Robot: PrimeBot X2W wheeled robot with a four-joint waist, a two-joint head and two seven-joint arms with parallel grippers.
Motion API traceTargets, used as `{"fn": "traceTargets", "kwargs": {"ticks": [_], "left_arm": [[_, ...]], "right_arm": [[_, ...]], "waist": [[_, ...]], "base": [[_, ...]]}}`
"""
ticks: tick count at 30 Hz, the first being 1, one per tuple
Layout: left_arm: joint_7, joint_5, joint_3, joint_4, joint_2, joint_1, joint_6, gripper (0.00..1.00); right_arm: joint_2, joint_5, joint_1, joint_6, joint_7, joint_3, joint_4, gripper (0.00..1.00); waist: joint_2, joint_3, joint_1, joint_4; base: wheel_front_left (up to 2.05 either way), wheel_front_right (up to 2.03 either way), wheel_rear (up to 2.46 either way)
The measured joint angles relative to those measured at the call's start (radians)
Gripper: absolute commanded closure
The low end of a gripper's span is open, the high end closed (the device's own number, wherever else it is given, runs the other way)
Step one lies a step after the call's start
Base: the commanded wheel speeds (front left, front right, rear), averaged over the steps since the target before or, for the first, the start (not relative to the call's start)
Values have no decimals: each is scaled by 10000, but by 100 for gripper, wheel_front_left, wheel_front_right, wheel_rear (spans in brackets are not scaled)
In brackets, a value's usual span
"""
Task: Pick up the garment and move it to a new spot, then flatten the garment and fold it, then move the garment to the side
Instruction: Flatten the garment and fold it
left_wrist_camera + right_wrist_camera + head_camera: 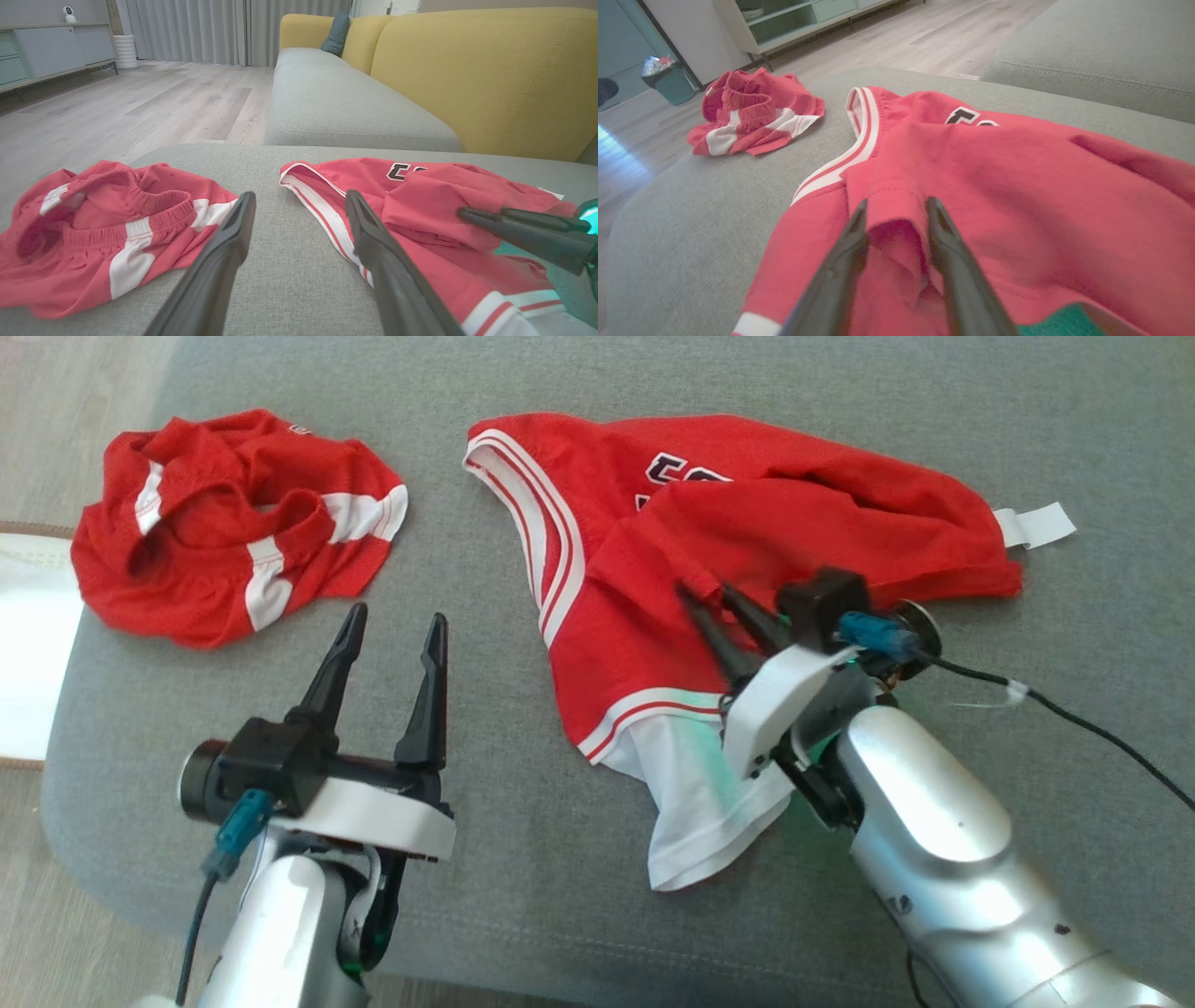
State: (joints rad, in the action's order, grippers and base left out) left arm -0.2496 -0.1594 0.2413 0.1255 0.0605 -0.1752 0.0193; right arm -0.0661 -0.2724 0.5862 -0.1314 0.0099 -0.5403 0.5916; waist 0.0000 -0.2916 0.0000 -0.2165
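Right gripper (897, 205) straddles one of two red garments (747, 523).

Two red garments (233, 513) (794, 523), two end effectors (397, 613) (704, 588), four dark fingers (334, 663)

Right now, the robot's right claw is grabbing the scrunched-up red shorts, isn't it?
Not quite. The right claw is grabbing, but its fingers are closed round a fold of the red jersey with the letters on it, not the scrunched-up shorts. The shorts lie apart on the grey cushion, untouched. The right wrist view shows this.
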Motion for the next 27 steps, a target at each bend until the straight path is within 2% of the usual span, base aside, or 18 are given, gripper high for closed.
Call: {"fn": "traceTargets", "kwargs": {"ticks": [4,8,13,17,21,24,27], "left_arm": [[0,8,-86,-15,-15,1,-6,0],[0,161,-286,-59,-21,3,-2,0],[0,244,-343,-102,-19,3,81,0],[0,282,-385,-128,-21,2,90,0],[0,370,-435,-134,-21,0,169,0],[0,437,-487,-132,-21,-10,242,0],[0,437,-522,-130,-21,-27,261,0]], "right_arm": [[-6,-84,2,0,-476,433,138,100],[-117,88,-68,0,-731,1386,-230,100],[-915,470,-709,0,-642,3064,-1425,100],[-1279,681,-1731,0,38,4265,-2447,100],[-1304,901,-2729,0,991,5072,-3779,100],[-1225,1064,-3521,0,1664,5657,-4748,100],[-853,1131,-4457,0,2105,6011,-5446,100]], "waist": [[0,9,0,164],[0,26,0,477],[0,32,0,962],[0,47,0,1327],[0,6,0,1604],[0,-63,0,1715],[0,-120,0,1770]], "base": [[0,0,0],[0,0,0],[0,0,0],[0,0,0],[0,0,0],[0,0,0],[0,0,0]]}}
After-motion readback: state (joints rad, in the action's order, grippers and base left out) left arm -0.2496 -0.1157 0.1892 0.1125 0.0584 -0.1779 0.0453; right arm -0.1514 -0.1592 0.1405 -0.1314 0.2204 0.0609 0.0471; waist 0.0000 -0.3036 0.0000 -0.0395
